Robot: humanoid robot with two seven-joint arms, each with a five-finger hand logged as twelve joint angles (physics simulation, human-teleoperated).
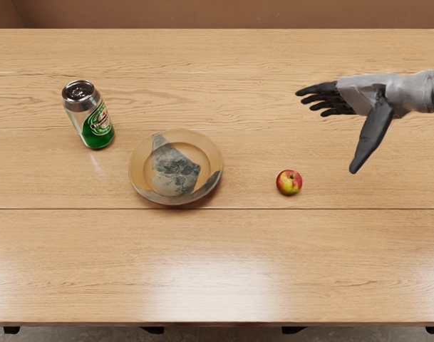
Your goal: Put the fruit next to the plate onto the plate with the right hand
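A small red and yellow apple (289, 182) lies on the wooden table, to the right of a shallow glazed plate (141, 158) with a grey patterned centre. The plate holds nothing. My right hand (339, 121) hovers above the table to the upper right of the apple, well apart from it. Its dark fingers are stretched out to the left and the thumb points down toward the table. It holds nothing. The left arm does not show.
A green drink can (89, 114) with a silver top stands upright to the upper left of the plate. The table's front edge (217, 322) runs along the bottom of the view.
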